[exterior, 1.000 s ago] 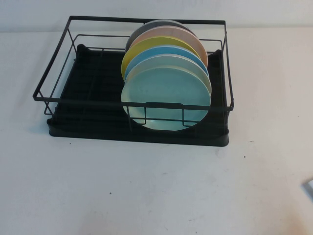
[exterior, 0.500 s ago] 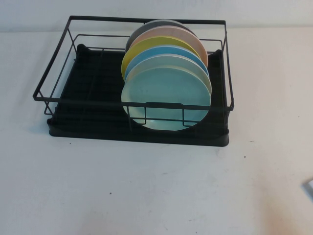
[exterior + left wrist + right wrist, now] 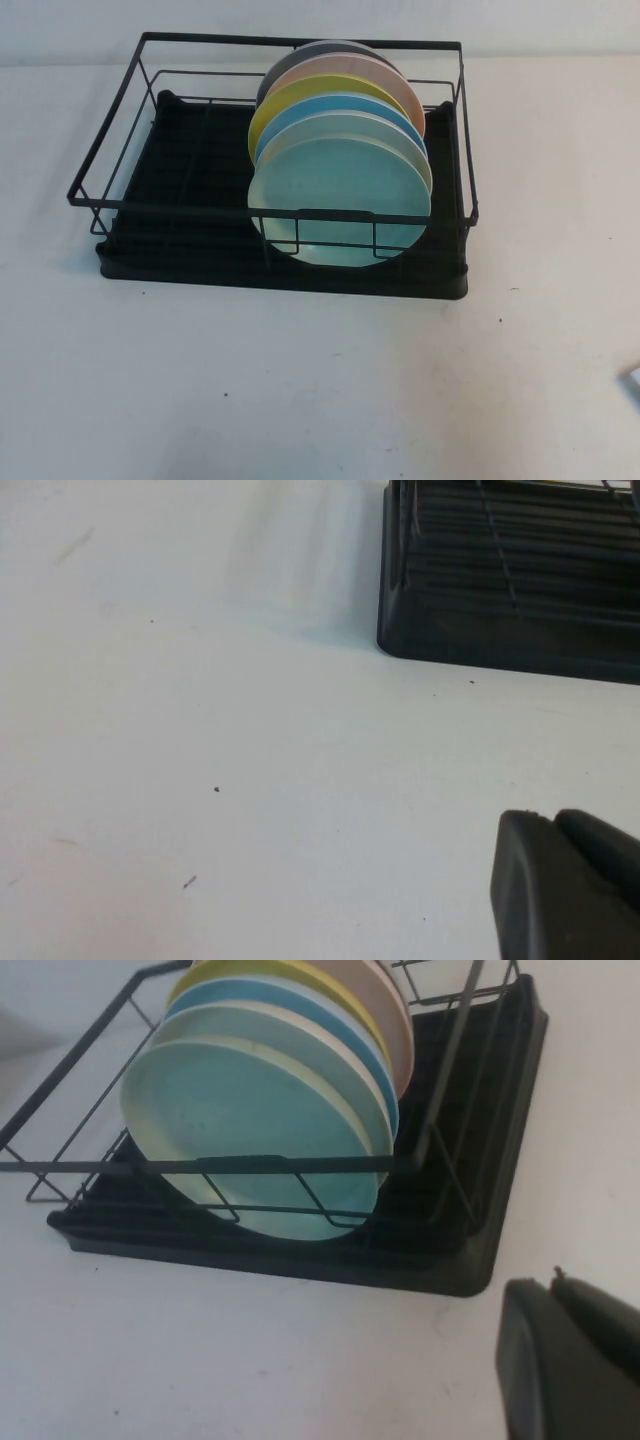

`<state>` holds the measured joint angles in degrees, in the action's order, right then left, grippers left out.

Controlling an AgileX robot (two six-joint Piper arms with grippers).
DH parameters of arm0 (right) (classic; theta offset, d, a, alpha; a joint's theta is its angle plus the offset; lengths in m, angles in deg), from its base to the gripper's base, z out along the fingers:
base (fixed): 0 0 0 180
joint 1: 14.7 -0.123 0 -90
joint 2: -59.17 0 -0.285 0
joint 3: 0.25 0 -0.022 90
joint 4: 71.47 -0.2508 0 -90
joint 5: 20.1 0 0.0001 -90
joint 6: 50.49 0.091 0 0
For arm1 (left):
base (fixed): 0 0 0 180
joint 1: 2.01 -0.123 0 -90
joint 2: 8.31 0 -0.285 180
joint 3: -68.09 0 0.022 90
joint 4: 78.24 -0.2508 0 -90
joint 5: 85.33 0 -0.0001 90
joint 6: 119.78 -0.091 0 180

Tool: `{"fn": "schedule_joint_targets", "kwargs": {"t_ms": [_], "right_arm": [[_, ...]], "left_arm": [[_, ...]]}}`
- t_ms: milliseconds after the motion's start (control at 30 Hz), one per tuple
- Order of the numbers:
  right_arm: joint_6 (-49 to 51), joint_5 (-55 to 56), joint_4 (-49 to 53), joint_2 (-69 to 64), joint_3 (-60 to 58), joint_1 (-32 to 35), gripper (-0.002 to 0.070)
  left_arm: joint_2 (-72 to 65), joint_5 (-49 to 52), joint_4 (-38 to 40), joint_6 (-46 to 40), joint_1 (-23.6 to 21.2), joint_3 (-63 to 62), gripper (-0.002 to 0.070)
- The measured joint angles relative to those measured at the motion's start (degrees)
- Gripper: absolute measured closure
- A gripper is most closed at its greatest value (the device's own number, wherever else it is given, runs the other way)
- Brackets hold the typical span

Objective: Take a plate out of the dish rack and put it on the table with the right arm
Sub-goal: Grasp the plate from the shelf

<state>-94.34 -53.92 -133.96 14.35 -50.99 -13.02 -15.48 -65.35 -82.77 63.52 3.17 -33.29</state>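
Note:
The black wire dish rack (image 3: 190,180) stands at the back middle of the white table (image 3: 300,390). Several plates stand on edge in its right half. The pale mint-green plate (image 3: 340,195) is the front one, behind the rack's front wires. It also shows in the right wrist view (image 3: 250,1130), with the rack (image 3: 480,1160) around it. My right gripper (image 3: 552,1282) is shut and empty, high over the table near the rack's front right corner. My left gripper (image 3: 553,818) is shut and empty over bare table, apart from the rack's corner (image 3: 500,600). Neither arm shows in the high view.
Behind the mint plate stand a whitish plate (image 3: 390,125), a blue one (image 3: 300,115), a yellow one (image 3: 275,105), a pink one (image 3: 390,80) and a dark one (image 3: 300,55). The rack's left half holds nothing. A small pale object (image 3: 633,382) shows at the table's right edge.

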Motion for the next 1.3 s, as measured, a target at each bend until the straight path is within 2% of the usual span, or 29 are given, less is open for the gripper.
{"fn": "schedule_joint_targets", "kwargs": {"t_ms": [233, 367, 500, 733, 833, 1000, 1067, 1300], "right_arm": [[-16.67, -3.28, -10.54, -20.79, 11.86, -1.38, 0.0694], [-20.41, 0.01, -12.51, -30.28, 18.03, -7.65, 0.0694], [-21.10, 2.90, -9.55, -38.15, 25.16, -15.91, 0.0694], [-28.64, 4.09, -5.56, -47.92, 33.85, -25.17, 0.0687], [-31.96, 6.84, -3.68, -49.85, 36.07, -27.93, 0.0631], [-40.30, 10.45, -3.07, -51.61, 37.67, -29.63, 0.0452], [-42.37, 11.95, -3.07, -52.42, 37.90, -29.77, 0.0412], [-46.45, 16.10, -3.61, -54.14, 39.11, -29.83, 0.0386]], "left_arm": [[0.00, 0.00, 0.00, 0.00, 0.00, 0.00, 0.0679], [0.00, 0.00, 0.00, 0.00, 0.00, 0.00, 0.0679], [0.00, 0.00, 0.00, 0.00, 0.00, 0.00, 0.0679], [0.00, 0.00, 0.00, 0.00, 0.00, 0.00, 0.0679], [0.00, 0.00, 0.00, 0.00, 0.00, 0.00, 0.0679], [0.00, 0.00, 0.00, 0.00, 0.00, 0.00, 0.0679], [0.00, 0.00, 0.00, 0.00, 0.00, 0.00, 0.0679], [0.00, 0.00, 0.00, 0.00, 0.00, 0.00, 0.0679]]}}
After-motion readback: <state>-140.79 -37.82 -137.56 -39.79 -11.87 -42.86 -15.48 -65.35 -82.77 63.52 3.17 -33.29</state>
